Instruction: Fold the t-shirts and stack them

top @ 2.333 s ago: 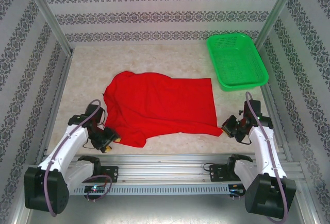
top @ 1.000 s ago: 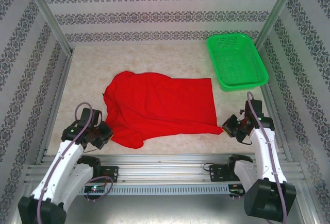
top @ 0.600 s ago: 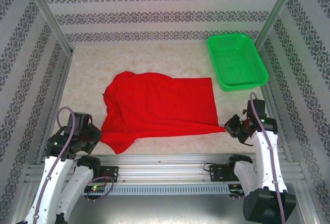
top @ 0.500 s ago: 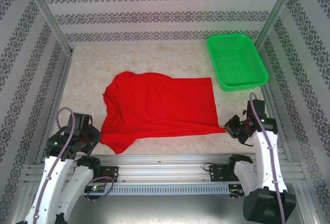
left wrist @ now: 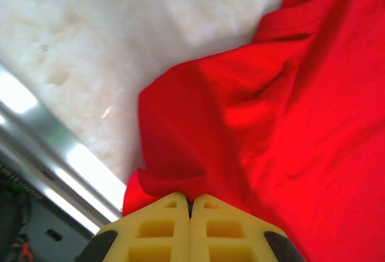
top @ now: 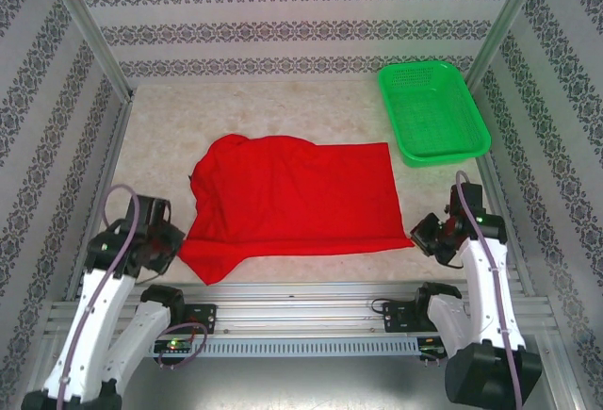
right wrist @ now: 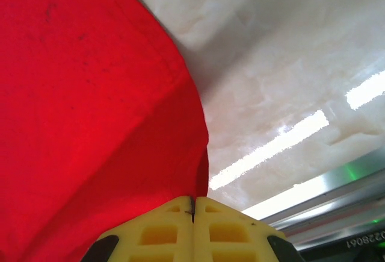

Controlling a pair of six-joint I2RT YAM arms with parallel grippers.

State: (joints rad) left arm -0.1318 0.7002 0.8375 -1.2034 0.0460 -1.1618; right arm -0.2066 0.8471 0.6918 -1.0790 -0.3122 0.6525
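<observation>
Red t-shirt (top: 292, 193), near corners pinched tight by left fingers (left wrist: 159, 229) and right fingers (right wrist: 231, 229) (spreading step, seemingly), likely needs folding forward next.

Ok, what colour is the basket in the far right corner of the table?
The basket is bright green mesh, clearest in the top external view.
</observation>
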